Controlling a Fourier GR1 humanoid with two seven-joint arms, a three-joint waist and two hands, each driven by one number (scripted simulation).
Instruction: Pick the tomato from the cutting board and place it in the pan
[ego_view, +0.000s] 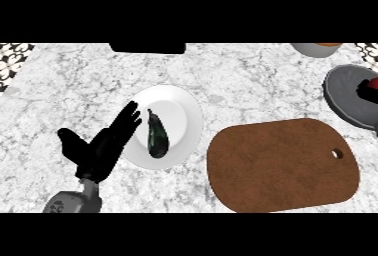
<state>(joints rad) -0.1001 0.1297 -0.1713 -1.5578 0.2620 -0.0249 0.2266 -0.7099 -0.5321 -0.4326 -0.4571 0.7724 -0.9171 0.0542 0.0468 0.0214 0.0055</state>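
The brown cutting board (284, 167) lies at the centre right with nothing on it. At the right edge sits the grey pan (345, 97), partly cut off. Over the pan a small black part of my right hand (367, 92) shows, with a sliver of the red tomato (374, 82) right beside it. Most of both lies outside the view, so the hold cannot be made out. My left hand (100, 147) rests open at the left with its fingers up, and they overlap the plate's left rim.
A white plate (181, 112) left of the board carries a dark green elongated vegetable (156, 136). A black object (148, 47) sits at the counter's far edge. A bowl (317, 49) stands at the far right. Patterned tiles (13, 60) show at the far left corner.
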